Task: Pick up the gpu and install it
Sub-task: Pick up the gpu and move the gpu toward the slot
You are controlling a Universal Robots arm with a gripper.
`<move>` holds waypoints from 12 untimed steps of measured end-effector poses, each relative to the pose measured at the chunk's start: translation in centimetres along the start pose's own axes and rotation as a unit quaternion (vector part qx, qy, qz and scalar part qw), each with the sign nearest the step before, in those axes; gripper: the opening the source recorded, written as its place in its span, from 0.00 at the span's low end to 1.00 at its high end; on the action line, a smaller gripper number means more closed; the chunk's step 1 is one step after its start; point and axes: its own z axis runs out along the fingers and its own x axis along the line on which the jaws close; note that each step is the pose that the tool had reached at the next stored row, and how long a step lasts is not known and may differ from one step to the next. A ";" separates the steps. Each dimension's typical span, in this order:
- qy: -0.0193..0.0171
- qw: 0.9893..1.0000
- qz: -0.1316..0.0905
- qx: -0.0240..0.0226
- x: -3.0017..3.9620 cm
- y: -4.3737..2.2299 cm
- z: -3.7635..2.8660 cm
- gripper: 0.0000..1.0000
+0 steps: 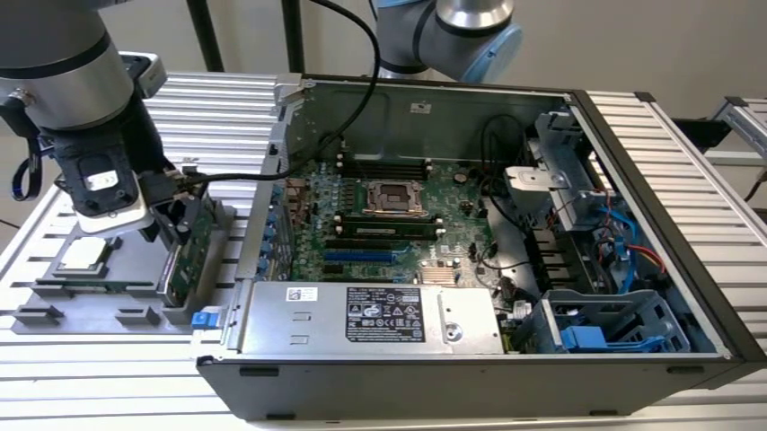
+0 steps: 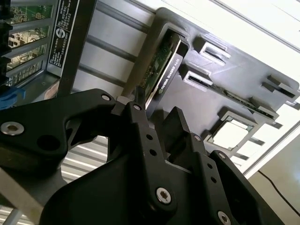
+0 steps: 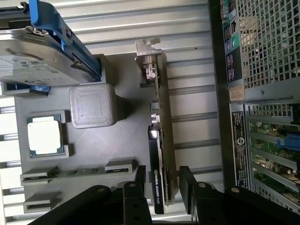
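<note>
well, claw (image 3: 163, 171) wide astride gpu (image 3: 163, 122), contact unclear, lower edge hidden in tray (image 3: 126, 140)

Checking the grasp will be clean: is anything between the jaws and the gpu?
Nothing visible. In the first wrist view the gpu stands on edge in the gray tray, and the gripper has its open jaws on either side of it, with only bare gaps between.

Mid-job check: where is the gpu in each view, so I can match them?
Exterior view: gpu on edge in the gray tray, under the pincer, at the exterior view's left.
Second wrist view: gpu just beyond the pincer.
First wrist view: gpu between the open pincer's fingers.
Shared landmark: the CPU chip in that tray.
</note>
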 end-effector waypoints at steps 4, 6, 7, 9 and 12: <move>0.000 1.000 0.000 0.000 0.00 0.00 0.10 1.00; 0.000 1.000 0.000 0.000 0.00 -0.01 0.24 1.00; 0.000 1.000 0.000 0.000 0.00 -0.02 0.30 1.00; 0.000 1.000 0.000 0.000 0.01 -0.02 0.39 1.00; 0.000 1.000 0.000 0.000 0.01 -0.02 0.48 1.00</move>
